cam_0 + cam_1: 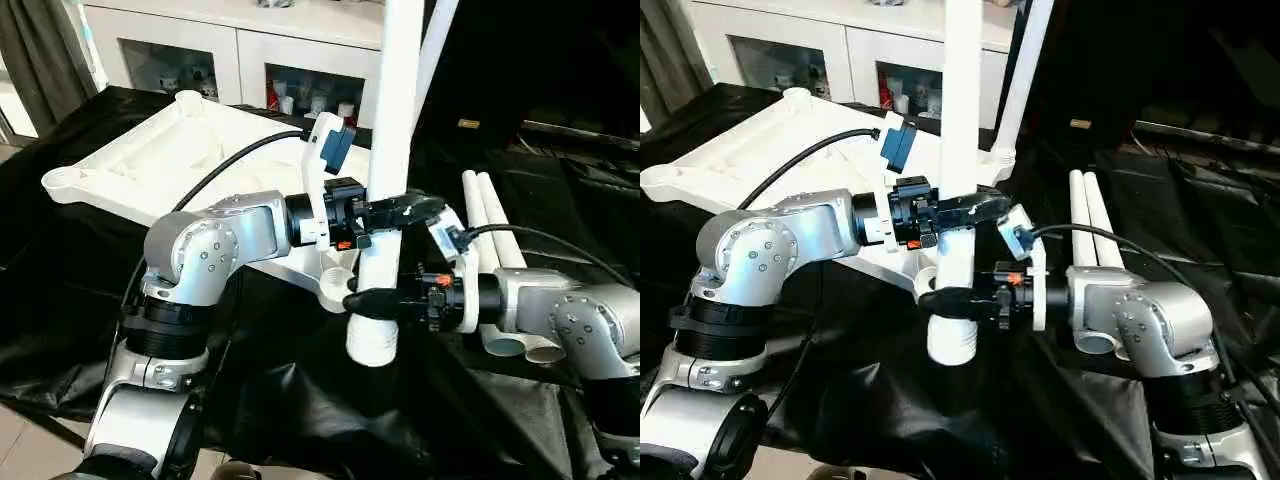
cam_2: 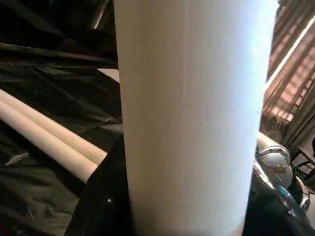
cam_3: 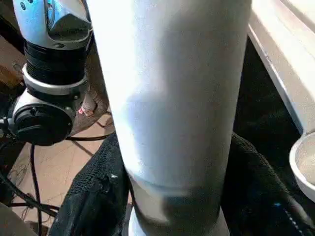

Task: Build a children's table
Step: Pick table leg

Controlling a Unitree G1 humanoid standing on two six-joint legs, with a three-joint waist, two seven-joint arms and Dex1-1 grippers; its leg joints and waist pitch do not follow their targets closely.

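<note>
Left gripper [image 1: 392,212]: clamped on upright leg [image 1: 392,130].
Right gripper [image 1: 372,300]: grips same leg lower.
Top [image 1: 150,160]: 10 o'clock.

No readable text, labels, brands, numbers or signs anywhere
</note>
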